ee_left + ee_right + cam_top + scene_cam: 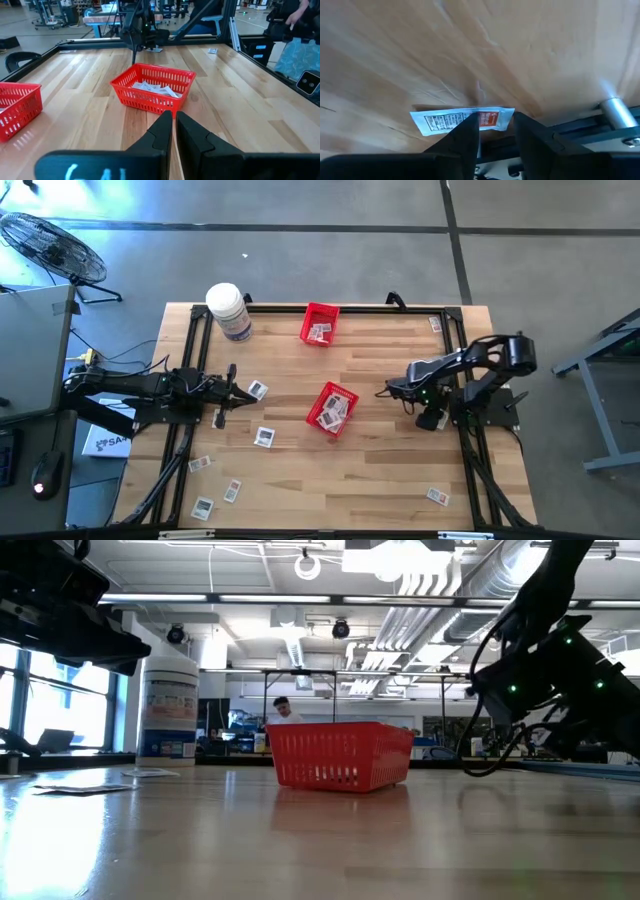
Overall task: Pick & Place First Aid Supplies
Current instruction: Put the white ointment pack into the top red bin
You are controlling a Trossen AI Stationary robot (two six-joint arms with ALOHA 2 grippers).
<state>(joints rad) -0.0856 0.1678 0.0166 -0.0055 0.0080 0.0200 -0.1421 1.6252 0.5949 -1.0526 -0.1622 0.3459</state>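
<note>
The first aid supplies are small white packets scattered on the wooden table, such as one (258,389) by my left gripper and others along the near left (203,507). More lie inside the middle red basket (332,408) and the far red basket (320,323). My right gripper (495,135) is open and slants down over one packet (462,120) beside the table's right rail. That packet lies flat, its orange-printed end showing in the gap between the fingers. My left gripper (174,132) is shut at the table's left, held above the wood and pointing at the middle basket (152,89). My right gripper comes at the packet slanting down from above. One fingertip (470,131) stands over the packet's orange-printed end (492,118). Whether it touches the packet I cannot tell. The packet lies flat on the table.
A big white jar (228,310) stands at the far left. Dark frame rails (600,127) edge the table close behind the right gripper. One packet (437,496) lies near right, another (435,323) far right. A person (283,710) is in the room beyond.
</note>
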